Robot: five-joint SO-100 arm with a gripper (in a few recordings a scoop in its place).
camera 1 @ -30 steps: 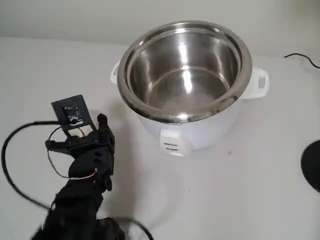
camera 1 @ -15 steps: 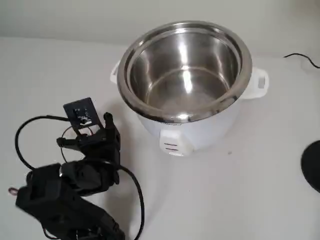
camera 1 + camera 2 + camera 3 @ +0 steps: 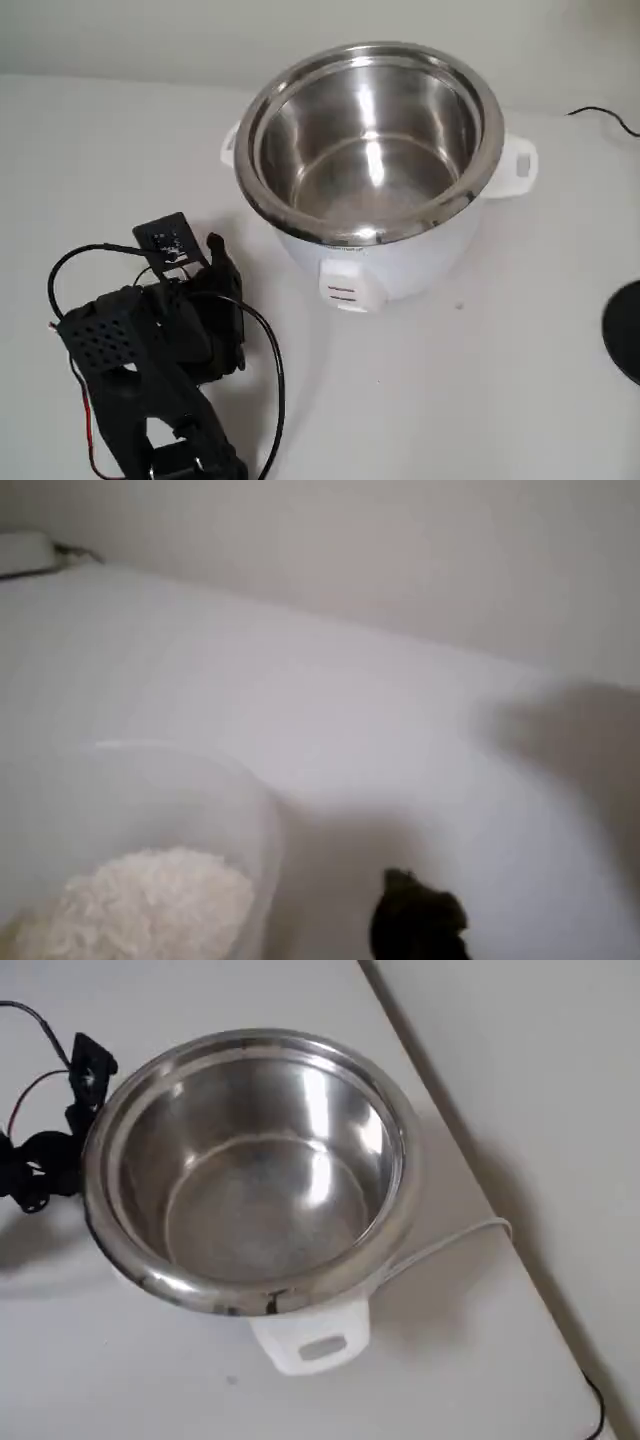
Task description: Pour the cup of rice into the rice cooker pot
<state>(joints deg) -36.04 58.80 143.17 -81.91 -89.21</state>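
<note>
One rice cooker pot [image 3: 370,140], a shiny steel bowl seated in one white cooker body [image 3: 400,270] bearing two side handles. One translucent cup [image 3: 150,810], holding one heap of rice [image 3: 140,905]. One black disc [image 3: 625,330] at the right tabletop edge; one black robot arm [image 3: 150,350].

A white table [image 3: 520,380] carries everything, smooth and matte, lit softly and evenly with pale, blurred shadows. In the fixed view its far edge meets a plain off-white wall [image 3: 120,35]. A thin black cable [image 3: 605,115] lies near the right edge, and part of a flat black disc [image 3: 625,340] shows at that edge lower down. In the overhead view the table's right edge runs diagonally, with a light grey floor [image 3: 540,1070] beyond it.
</note>
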